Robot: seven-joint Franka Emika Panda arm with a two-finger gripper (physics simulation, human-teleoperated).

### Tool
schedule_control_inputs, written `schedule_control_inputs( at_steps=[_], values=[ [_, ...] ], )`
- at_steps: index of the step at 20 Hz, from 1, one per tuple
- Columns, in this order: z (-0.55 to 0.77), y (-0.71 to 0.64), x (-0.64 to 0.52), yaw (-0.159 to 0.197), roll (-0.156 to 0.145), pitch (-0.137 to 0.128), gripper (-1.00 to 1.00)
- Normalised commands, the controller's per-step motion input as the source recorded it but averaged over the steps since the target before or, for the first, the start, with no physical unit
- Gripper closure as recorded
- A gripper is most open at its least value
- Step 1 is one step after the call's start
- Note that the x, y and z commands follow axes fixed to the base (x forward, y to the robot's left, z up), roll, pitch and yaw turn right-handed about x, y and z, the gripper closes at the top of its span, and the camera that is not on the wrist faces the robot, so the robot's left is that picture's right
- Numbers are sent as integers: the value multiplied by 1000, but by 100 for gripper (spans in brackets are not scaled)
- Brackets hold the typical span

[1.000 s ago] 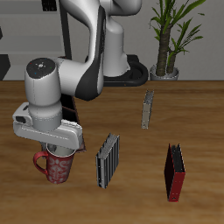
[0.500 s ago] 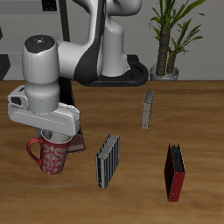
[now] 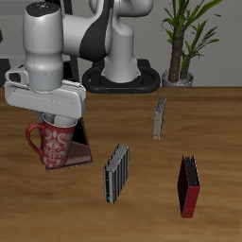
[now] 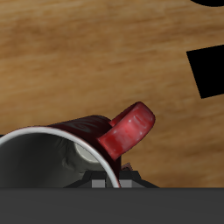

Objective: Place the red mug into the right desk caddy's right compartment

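Fingers (image 3: 55,121) clamped on red mug (image 3: 55,146) above wooden table (image 3: 217,123); potted plant (image 3: 184,38) behind.

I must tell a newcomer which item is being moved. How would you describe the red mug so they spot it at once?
Start at the big white robot arm; the red mug hangs directly under it, held off the wooden table. It alone is round, with a pale speckled pattern and a loop handle, unlike the flat grey ribbed slab nearby.
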Motion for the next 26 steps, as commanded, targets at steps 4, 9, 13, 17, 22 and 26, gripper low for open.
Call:
schedule_control_inputs(
  at_steps=[4, 9, 13, 17, 22, 26],
  values=[
    [536, 14, -313, 52, -12, -66, 100],
    [595, -61, -468, 28, -20, -66, 100],
    [509, -24, -553, 19, -2, -48, 100],
    [252, 17, -349, 34, 2, -33, 100],
    [187, 34, -504, 14, -30, 29, 100],
    [77, -91, -495, -25, -45, 31, 100]
  ],
)
